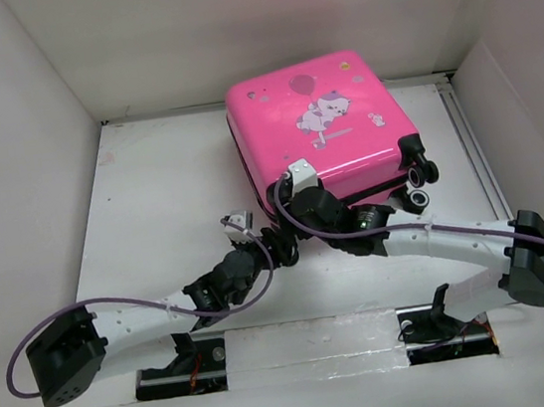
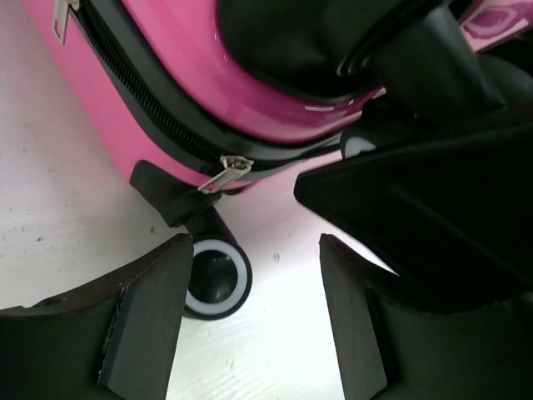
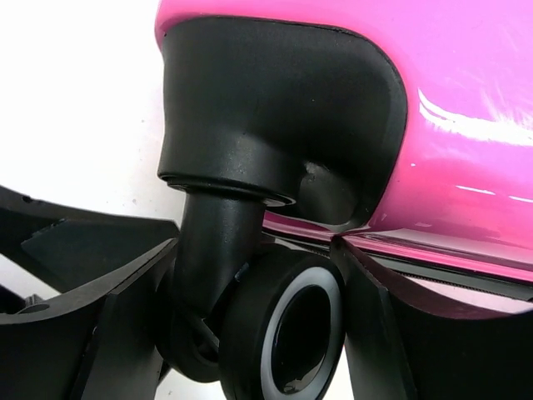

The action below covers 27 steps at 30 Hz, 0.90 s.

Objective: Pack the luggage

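- Luggage (image 1: 317, 127) lies flat on the worktop (image 1: 149, 180) with its lid down and the printed side up. Its near wheeled edge is right in front of both grippers.
- Left gripper (image 2: 250, 325) is spread wide and holds nothing. A zipper pull (image 2: 223, 173) hangs just ahead of it and slightly above.
- Right gripper (image 3: 258, 333) has a caster wheel (image 3: 287, 292) between its fingers. I cannot tell whether they actually pinch it.
- The step looks like zipping shut, with the right side steadying the case.
- The next move likely calls for the left gripper to edge forward and close squarely on the thin pull.
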Tool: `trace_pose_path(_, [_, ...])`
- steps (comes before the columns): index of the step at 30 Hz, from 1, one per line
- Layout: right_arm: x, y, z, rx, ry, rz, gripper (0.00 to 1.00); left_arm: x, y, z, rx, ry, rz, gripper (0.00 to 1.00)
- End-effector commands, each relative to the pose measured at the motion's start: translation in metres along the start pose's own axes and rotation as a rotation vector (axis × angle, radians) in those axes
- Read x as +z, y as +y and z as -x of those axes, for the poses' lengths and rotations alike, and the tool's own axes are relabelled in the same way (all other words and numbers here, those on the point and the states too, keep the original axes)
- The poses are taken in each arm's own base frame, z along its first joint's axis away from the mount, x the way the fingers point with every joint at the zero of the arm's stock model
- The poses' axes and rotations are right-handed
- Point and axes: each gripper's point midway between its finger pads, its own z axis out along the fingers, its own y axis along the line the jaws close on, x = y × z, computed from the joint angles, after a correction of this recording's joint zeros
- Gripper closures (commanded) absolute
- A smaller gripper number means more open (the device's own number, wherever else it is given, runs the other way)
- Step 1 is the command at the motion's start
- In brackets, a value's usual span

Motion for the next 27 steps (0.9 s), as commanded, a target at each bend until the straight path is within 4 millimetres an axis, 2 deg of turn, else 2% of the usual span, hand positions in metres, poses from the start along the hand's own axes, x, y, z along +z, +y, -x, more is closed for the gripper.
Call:
trace_pose_path(1, [-0.010, 0.018, 0.049, 0.044, -0.121, 0.081, 0.90, 0.009, -0.021, 0.033, -0.027, -0.109, -0.029, 0.43])
trace_pose_path(2, [-0.014, 0.017, 0.054, 0.052, -0.135, 0.087, 0.96, 0.010, -0.024, 0.042, -0.034, -0.140, -0.029, 0.45])
trace_pose_path(3, [-0.016, 0.018, 0.053, 0.054, -0.138, 0.099, 0.96, 0.012, -0.020, 0.040, -0.027, -0.139, -0.009, 0.47])
trace_pose_path(4, [-0.020, 0.020, 0.055, 0.058, -0.142, 0.119, 0.97, 0.015, -0.017, 0.044, -0.020, -0.163, 0.021, 0.52])
trace_pose_path(7, [-0.028, 0.021, 0.065, 0.079, -0.173, 0.156, 1.00, 0.021, -0.013, 0.055, -0.013, -0.206, 0.080, 0.56])
trace_pose_path(9, [-0.035, 0.024, 0.068, 0.087, -0.186, 0.191, 1.00, 0.025, -0.006, 0.052, 0.016, -0.203, 0.122, 0.61])
trace_pose_path(12, [-0.038, 0.028, 0.067, 0.088, -0.187, 0.222, 1.00, 0.031, -0.013, 0.054, 0.033, -0.217, 0.103, 0.64])
trace_pose_path(15, [-0.040, 0.035, 0.068, 0.088, -0.186, 0.261, 1.00, 0.035, -0.016, 0.053, 0.040, -0.215, 0.093, 0.65])
trace_pose_path(17, [-0.040, 0.037, 0.066, 0.087, -0.183, 0.275, 1.00, 0.037, -0.020, 0.052, 0.047, -0.213, 0.073, 0.60])
trace_pose_path(21, [-0.040, 0.042, 0.068, 0.092, -0.195, 0.302, 1.00, 0.042, -0.035, 0.043, 0.064, -0.176, -0.001, 0.60])
trace_pose_path(22, [-0.040, 0.042, 0.068, 0.092, -0.195, 0.302, 1.00, 0.044, -0.032, 0.038, 0.072, -0.166, 0.006, 0.60])
trace_pose_path(23, [-0.041, 0.044, 0.067, 0.090, -0.192, 0.314, 1.00, 0.045, -0.033, 0.043, 0.066, -0.182, 0.015, 0.60])
trace_pose_path(24, [-0.042, 0.047, 0.069, 0.092, -0.198, 0.326, 1.00, 0.046, -0.027, 0.041, 0.063, -0.183, 0.047, 0.61])
trace_pose_path(27, [-0.044, 0.056, 0.069, 0.092, -0.201, 0.379, 1.00, 0.050, -0.031, 0.043, 0.051, -0.197, 0.037, 0.69])
